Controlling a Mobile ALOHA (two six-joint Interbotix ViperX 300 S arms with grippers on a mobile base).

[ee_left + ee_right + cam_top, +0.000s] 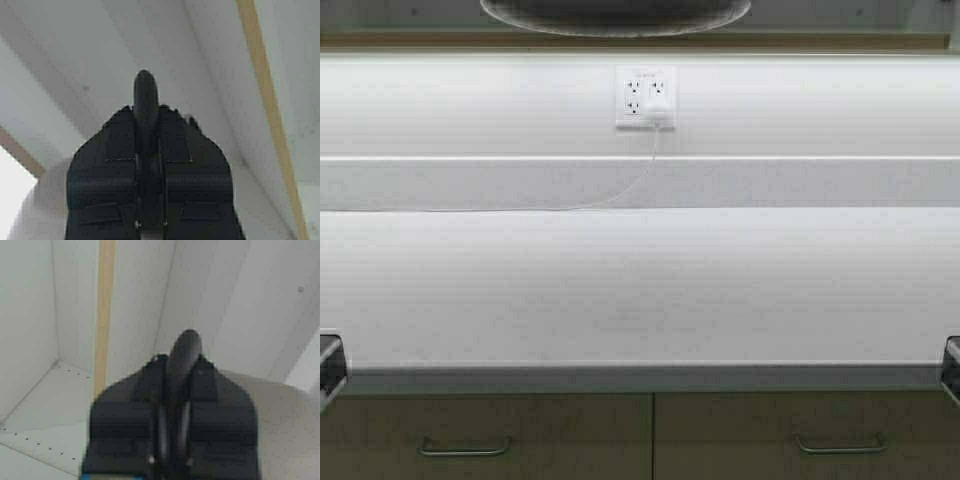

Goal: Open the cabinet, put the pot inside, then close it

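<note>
The left gripper (146, 125) is clamped on a black loop handle (145, 97) of the pot (615, 16), and the right gripper (177, 371) is pinched on the opposite loop handle (184, 352). The pot hangs between the two grippers, raised high above the countertop (640, 290) (only its dark underside shows at the top of the high view). Ahead of the right gripper lies the white inside of the cabinet (30, 315), with a pegged shelf (45, 410) below it and a wooden edge strip (106, 305) just beside its line of travel. I judge this to be the placing step. To do it well, both grippers should advance together and level, so the pot neither twists nor tips. Its base should clear the shelf lip before it is lowered, and neither gripper should let go until the pot sits flat.
</note>
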